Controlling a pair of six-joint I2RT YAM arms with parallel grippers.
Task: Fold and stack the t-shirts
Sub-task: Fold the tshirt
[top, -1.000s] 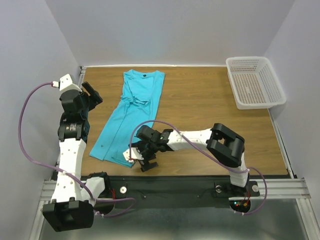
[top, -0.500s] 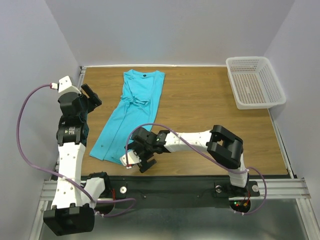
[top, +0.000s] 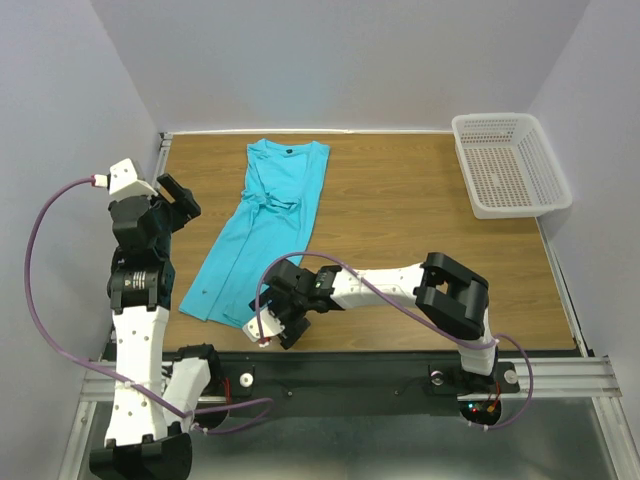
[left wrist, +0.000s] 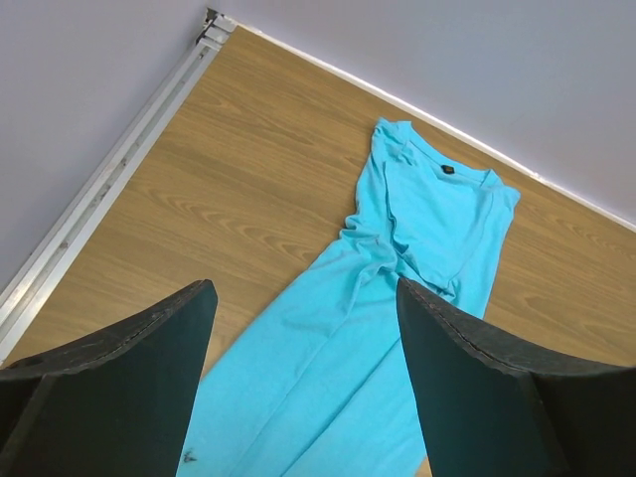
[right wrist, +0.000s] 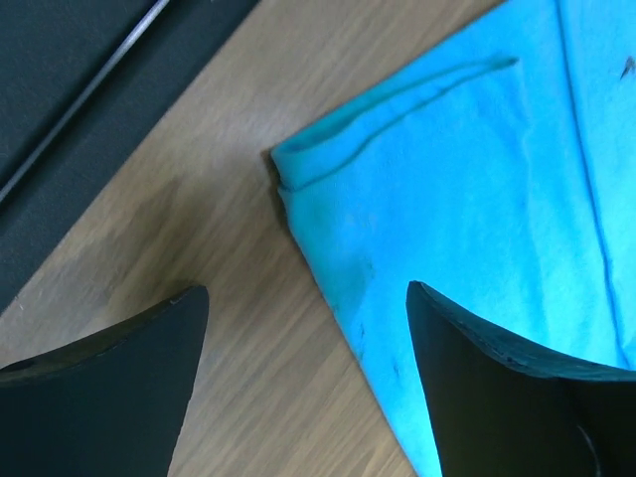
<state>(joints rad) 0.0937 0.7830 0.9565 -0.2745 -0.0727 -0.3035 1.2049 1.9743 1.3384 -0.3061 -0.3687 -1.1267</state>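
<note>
One turquoise t-shirt (top: 265, 230) lies folded lengthwise into a long strip on the wooden table, collar at the far end, hem near the front edge. My left gripper (top: 180, 196) hangs above the table left of the shirt, open and empty; its wrist view looks down on the t-shirt (left wrist: 397, 258) between the fingers of the gripper (left wrist: 303, 288). My right gripper (top: 272, 325) is low at the hem's near right corner. In the right wrist view that gripper (right wrist: 306, 290) is open, and the t-shirt's (right wrist: 477, 169) side edge runs between its fingers with nothing pinched.
A white mesh basket (top: 508, 165) stands at the far right corner. Walls close the table at the back and on both sides. The black base strip (top: 350, 370) borders the near edge, just beside the hem corner, and shows in the right wrist view (right wrist: 79, 60).
My right gripper has slid left and toward the near edge, down to the hem corner. The left arm has shifted slightly left and lower. The shirt has not moved.
</note>
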